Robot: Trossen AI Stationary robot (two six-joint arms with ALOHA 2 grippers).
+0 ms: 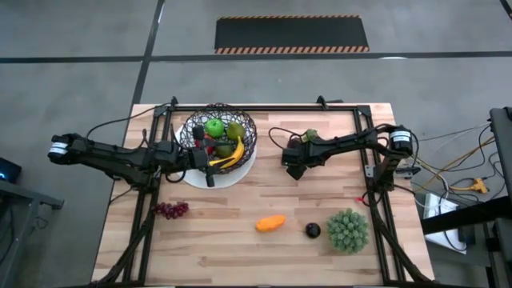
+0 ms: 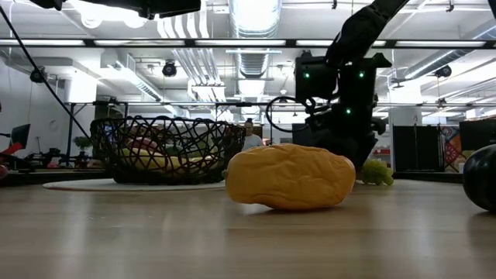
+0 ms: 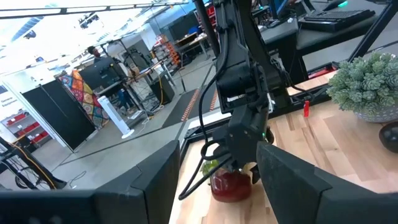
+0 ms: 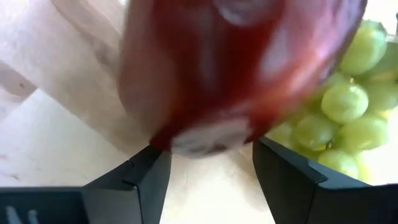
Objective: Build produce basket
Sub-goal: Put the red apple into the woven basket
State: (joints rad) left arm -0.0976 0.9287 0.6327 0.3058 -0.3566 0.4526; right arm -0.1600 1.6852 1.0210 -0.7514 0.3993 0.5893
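The black wire basket (image 1: 220, 134) stands on a white plate (image 1: 240, 172) and holds a green apple, a pear, a banana and red fruit. A red fruit (image 3: 231, 185) rests on the table beside the green grapes (image 1: 310, 134). My right gripper (image 4: 208, 168) points steeply down over the red fruit, open. Its fingertips (image 4: 149, 177) stand just short of the fruit, one on each side. My left gripper (image 3: 217, 186) is held level at the basket's near rim, open, with nothing between its fingers. Purple grapes (image 1: 170, 210), an orange piece (image 1: 270, 223) and a dark plum (image 1: 312, 230) lie nearer the front.
A potted green succulent (image 1: 348, 230) sits at the front right, next to the plum. The black frame rails (image 1: 376, 176) run along both sides and the back of the table. Bare wood lies between the plate and the red fruit.
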